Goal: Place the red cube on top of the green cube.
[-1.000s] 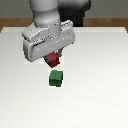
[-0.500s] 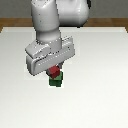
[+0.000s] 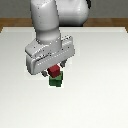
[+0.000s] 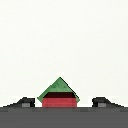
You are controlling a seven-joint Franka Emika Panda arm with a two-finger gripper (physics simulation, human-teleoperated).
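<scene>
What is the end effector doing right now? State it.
End effector: open, fingers apart and clear of the red cube, which sits on the green cube.

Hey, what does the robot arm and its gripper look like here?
The arm is smooth, rounded and pale grey-white, with a dark joint near the top. The gripper has a boxy light-grey body with short dark fingers. No cables or markings are visible.
</scene>
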